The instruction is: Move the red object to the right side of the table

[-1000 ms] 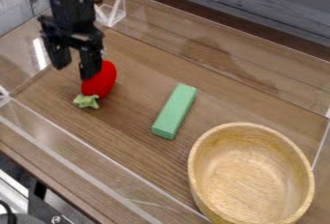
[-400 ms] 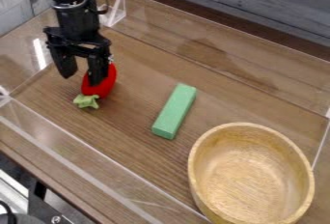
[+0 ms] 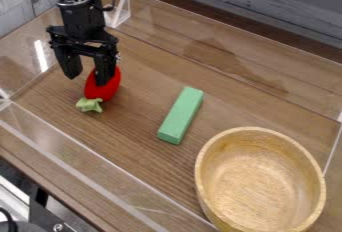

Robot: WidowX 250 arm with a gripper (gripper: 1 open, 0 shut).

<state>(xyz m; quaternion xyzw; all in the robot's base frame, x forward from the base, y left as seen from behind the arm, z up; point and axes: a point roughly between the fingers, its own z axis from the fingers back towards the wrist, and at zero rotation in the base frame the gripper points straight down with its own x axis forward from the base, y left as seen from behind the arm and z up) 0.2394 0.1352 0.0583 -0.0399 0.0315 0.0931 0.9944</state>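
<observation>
Sitting on the left part of the view, the red toy fruit (image 3: pixel 102 82) hasn't budged, leafy end still toward the bottom. What's changed is the fingers (image 3: pixel 83 74): they've shifted a bit, and one now overlaps the fruit's upper edge. They're spread wide with nothing gripped; can't tell if they touch it. So it's lining up, I reckon, and the carry right across the table (image 3: pixel 150 166) past the green block (image 3: pixel 181 115) and wooden bowl (image 3: pixel 261 181) is all still to come.
</observation>
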